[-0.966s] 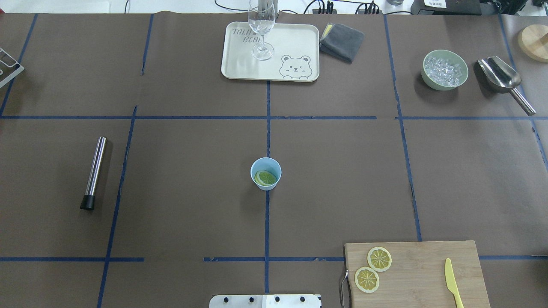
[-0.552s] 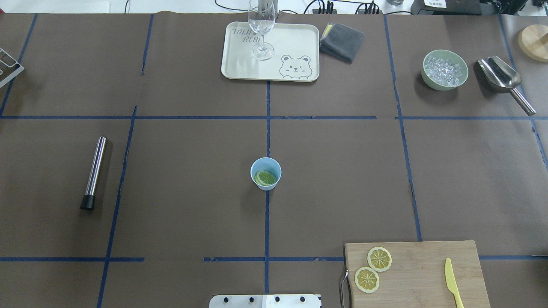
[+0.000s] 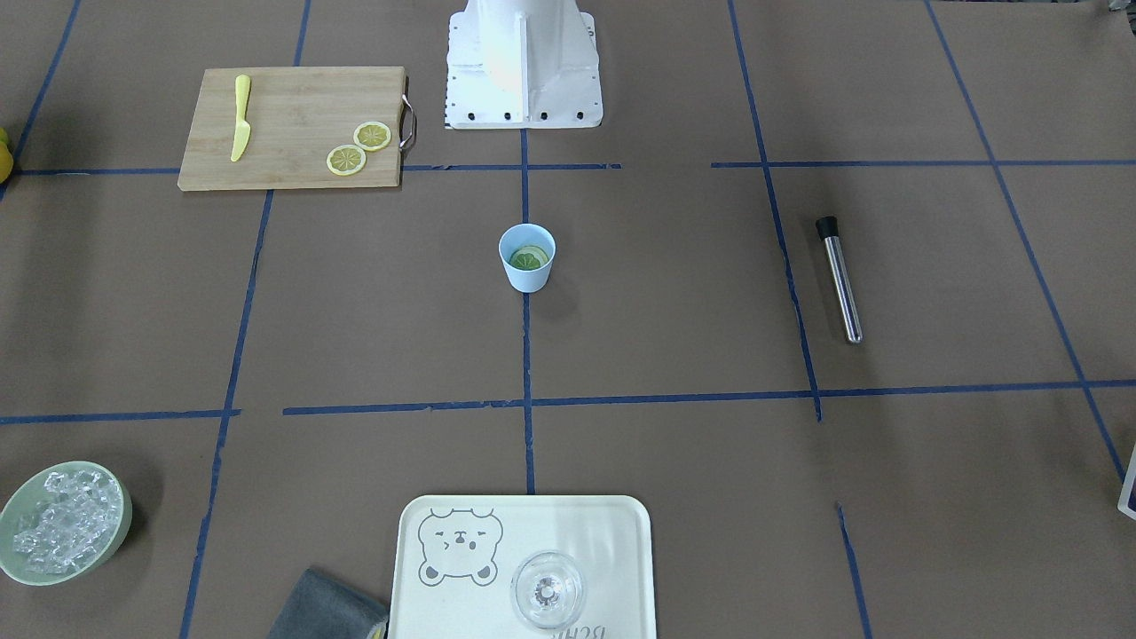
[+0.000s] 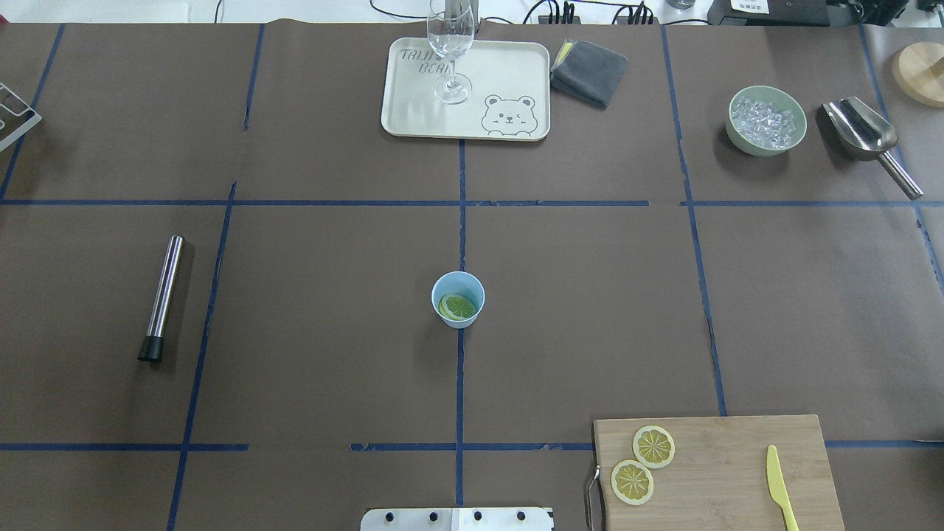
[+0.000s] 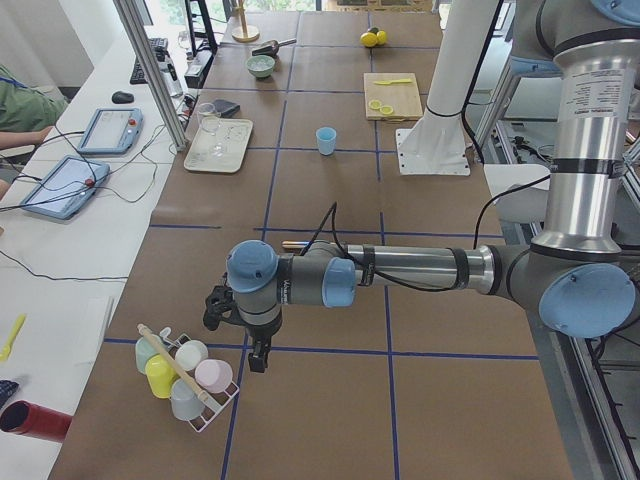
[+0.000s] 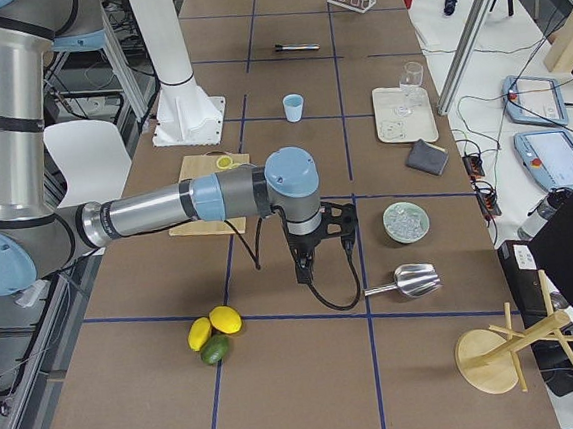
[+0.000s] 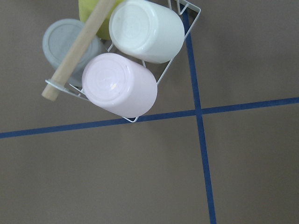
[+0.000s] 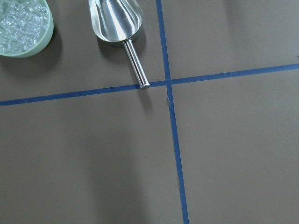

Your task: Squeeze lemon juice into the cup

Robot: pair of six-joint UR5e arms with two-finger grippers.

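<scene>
Nothing on the table has shifted in the last second: the overhead view matches the earlier one, piece for piece. The cup (image 4: 458,299) stands upright at the middle of the table, on the blue tape line, and the lemon slice (image 4: 457,307) lies inside it, tilted against the wall.

Two more slices (image 4: 653,446) lie side by side on the cutting board (image 4: 737,472) at the near right corner, well apart from the cup, with a yellow knife (image 4: 780,487) further along the board. At the far edge a wine glass (image 4: 450,51) stands on a tray (image 4: 509,74).

Both arms hang well away from the cup. From the table's end, the left gripper (image 5: 256,362) points down just beside a wire rack (image 5: 185,375). Its jaws stand wide open. The right gripper (image 6: 302,271) hangs near the bowl of ice (image 6: 406,222) and the metal scoop (image 6: 413,281), and it is wide open too. Neither holds anything that I can see.
</scene>
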